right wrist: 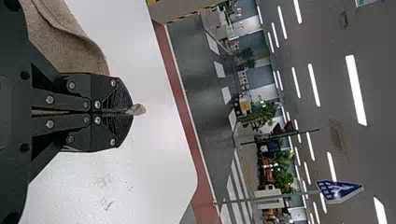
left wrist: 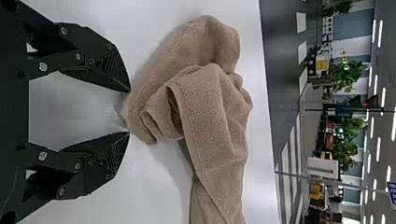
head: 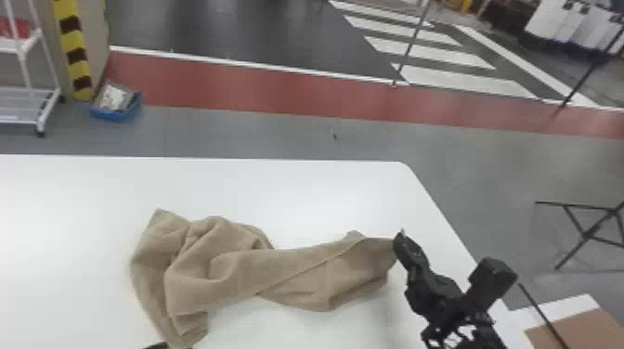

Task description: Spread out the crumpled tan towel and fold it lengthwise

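Towel (head: 223,269), clenched in right end effector (head: 401,242), bunches by left end effector (head: 157,346), fingers (left wrist: 105,65) parted.

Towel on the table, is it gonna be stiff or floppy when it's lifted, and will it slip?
Probably floppy: the towel lies in loose, rounded folds. It likely squashes easily, as the right end effector pinches it almost flat. Slipping seems less likely, since its weave looks rough and nubbly.
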`<state>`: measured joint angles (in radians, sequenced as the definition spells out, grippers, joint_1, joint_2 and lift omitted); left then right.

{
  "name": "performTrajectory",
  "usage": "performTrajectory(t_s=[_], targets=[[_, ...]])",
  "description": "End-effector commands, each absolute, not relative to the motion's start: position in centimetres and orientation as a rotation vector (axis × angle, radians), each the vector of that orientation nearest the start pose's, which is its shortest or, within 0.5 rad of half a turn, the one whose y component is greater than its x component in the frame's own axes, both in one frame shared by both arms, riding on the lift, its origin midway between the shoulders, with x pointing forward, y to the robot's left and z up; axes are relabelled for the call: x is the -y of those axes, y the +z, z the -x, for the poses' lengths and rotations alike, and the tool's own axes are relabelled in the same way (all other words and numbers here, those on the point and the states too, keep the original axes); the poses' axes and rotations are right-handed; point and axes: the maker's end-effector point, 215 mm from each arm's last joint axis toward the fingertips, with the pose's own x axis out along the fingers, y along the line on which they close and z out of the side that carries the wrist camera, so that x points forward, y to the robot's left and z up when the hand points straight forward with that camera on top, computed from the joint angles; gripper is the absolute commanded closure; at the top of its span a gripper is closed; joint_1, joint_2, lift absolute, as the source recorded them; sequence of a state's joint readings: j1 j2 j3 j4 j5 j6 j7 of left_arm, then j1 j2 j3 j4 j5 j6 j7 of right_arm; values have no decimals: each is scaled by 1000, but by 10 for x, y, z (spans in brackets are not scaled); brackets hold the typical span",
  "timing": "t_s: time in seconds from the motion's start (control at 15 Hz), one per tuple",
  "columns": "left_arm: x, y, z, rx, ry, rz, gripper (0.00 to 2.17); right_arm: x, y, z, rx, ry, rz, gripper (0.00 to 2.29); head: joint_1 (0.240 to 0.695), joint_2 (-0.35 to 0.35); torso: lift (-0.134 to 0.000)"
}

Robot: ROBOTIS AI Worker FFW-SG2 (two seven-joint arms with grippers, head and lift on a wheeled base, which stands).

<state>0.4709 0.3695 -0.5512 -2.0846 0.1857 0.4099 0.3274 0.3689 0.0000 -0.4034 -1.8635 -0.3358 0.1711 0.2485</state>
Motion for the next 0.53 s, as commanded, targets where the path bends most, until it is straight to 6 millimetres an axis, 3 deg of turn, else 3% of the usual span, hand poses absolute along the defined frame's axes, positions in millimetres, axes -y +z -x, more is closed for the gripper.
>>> performTrajectory(t_s=[0.0,0.47], targets=[[-52,-472,-337,-490,-330,-95,721,395,-400,-447,-149,-125,-253,1328,695,-350,-124],[-44,-468,-331,-491,-347,-84,620,399,-393,-439,-139,-129,-254,1328,695,-350,-124]])
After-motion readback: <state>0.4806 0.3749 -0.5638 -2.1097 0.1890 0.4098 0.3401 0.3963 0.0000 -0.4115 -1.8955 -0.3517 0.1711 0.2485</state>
